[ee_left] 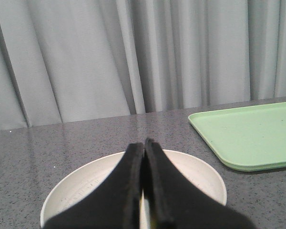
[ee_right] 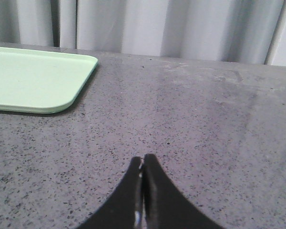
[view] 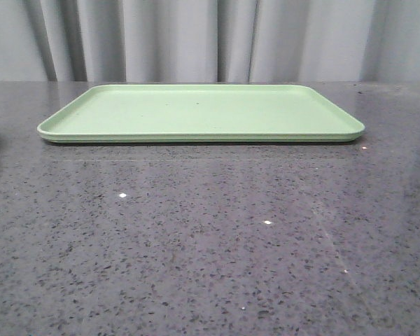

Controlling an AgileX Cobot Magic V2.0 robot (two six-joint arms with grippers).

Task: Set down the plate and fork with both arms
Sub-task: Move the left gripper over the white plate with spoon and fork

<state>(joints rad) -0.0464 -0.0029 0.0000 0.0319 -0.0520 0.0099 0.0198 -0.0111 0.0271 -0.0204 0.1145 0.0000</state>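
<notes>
Nearest, the left black two-fingered claw (ee_left: 143, 145) hovers clenched over the round cream plate (ee_left: 200, 176) (a yellowish sliver shows between its fingers, too small to identify). Likewise clenched, the right claw (ee_right: 143, 162) hangs above bare speckled grey surface (ee_right: 205, 133). Only the front view shows the whole flat light-green rectangular tray (view: 200, 112), with grey curtains (view: 196, 38) beyond.

The flat rectangular light-green plastic tray (view: 201, 112) lay on the grey speckled stone table (view: 210, 245), towards its back, before the pale pleated curtain (view: 210, 38). The round cream plate (ee_left: 195, 174) sat on the table left of the tray, apart from it.
</notes>
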